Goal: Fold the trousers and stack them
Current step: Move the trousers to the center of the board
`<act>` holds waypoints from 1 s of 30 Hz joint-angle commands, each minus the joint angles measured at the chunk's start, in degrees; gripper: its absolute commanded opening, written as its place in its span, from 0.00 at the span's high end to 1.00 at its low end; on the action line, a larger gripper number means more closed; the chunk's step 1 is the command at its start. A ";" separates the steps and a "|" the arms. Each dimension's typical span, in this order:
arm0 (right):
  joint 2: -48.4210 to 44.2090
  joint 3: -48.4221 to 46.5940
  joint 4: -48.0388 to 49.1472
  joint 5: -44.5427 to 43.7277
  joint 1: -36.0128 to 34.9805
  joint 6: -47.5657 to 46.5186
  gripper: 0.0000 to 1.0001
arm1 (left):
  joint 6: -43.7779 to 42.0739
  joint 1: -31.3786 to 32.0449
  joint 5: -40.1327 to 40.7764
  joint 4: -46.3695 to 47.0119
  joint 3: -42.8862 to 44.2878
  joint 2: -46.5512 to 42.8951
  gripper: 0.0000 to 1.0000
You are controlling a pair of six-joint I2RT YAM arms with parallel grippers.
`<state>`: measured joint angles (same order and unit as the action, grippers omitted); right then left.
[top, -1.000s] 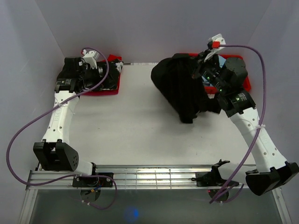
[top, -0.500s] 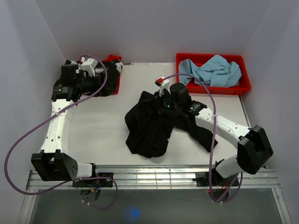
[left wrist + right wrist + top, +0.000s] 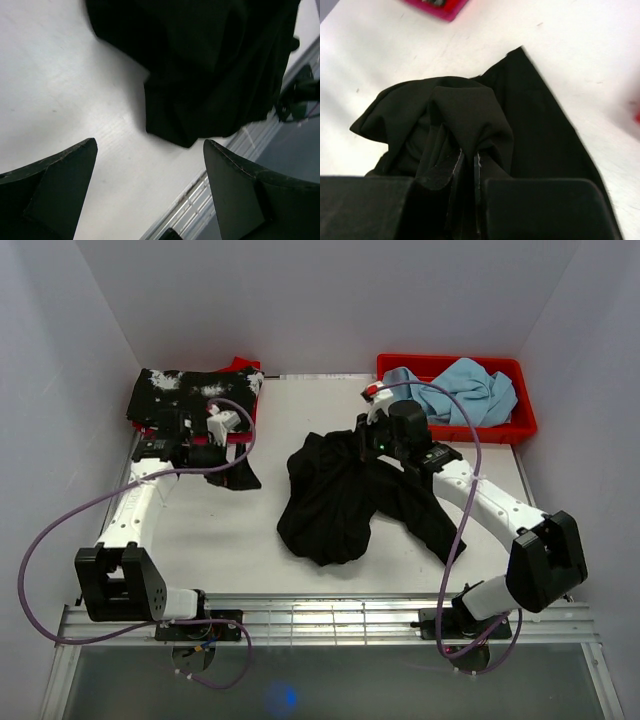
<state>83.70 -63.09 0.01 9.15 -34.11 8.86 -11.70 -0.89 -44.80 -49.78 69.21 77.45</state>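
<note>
**Black trousers heaped mid-bench, right gripper pinching a fold**

At the far-left corner of the bench [image 3: 220, 535] sits a red tray [image 3: 244, 366]. A black garment with white splotches [image 3: 185, 388] is spread over it and hides most of it.

Just on the near side of that tray is the left gripper [image 3: 237, 471], pointing toward the middle of the bench. The left wrist view shows the left gripper [image 3: 150, 144] with its two fingers spread wide and nothing between them. Bare white bench lies under them, and the rim of the dark heap lies further ahead, clear of both fingers.

The trousers [image 3: 328, 502] lie in a crumpled, unfolded heap around the middle of the bench, closer to the right side. One dark stretch of cloth trails off toward the near-right.

At the far edge of the heap is the right gripper [image 3: 366, 443]. In the right wrist view the trousers [image 3: 470, 115] bunch up into a raised fold. The right gripper [image 3: 467, 167] has its fingers pressed together on that fold, with cloth pinched between them.

At the far-right corner stands a red bin [image 3: 526, 426] holding a rumpled light-blue cloth [image 3: 462, 390], apart from the trousers.
</note>
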 commanded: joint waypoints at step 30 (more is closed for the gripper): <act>-14.62 -4.77 -12.93 -4.23 6.42 -4.38 0.92 | 9.86 23.75 9.55 36.08 -19.11 6.07 1.00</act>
<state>71.42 -65.80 -13.74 3.42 -28.08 5.63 -1.48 24.67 -38.39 -11.18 47.55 90.78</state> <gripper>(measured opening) 0.111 0.029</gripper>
